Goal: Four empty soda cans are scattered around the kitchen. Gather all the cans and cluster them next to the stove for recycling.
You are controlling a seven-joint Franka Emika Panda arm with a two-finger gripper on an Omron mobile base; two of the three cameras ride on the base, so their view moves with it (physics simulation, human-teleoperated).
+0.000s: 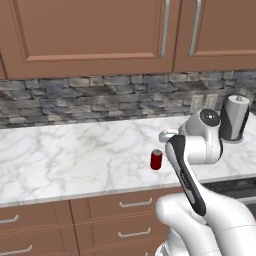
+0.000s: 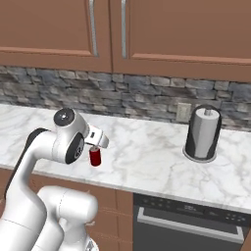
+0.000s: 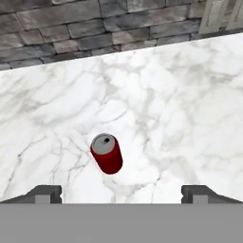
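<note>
One dark red soda can point(image 3: 107, 154) with a silver top stands upright on the white marble counter point(image 3: 180, 95). In the hand view it sits just ahead of my gripper point(image 3: 122, 194) and a little left of its centre. The fingertips point(image 3: 47, 193) stand wide apart and open, with nothing between them. In the left base view the can point(image 1: 156, 159) is close to the counter's front edge, left of my arm. In the right base view the can point(image 2: 95, 157) is just below my hand point(image 2: 98, 138), which hovers above it. The stove is out of view.
A tall grey cylinder on a round base point(image 2: 202, 133) stands at the back right of the counter point(image 1: 60, 155), also visible in the left base view point(image 1: 234, 119). A wall outlet point(image 2: 184, 112) sits on the stone backsplash. A black appliance front point(image 2: 191, 220) lies under the counter at right. Wood cabinets hang overhead.
</note>
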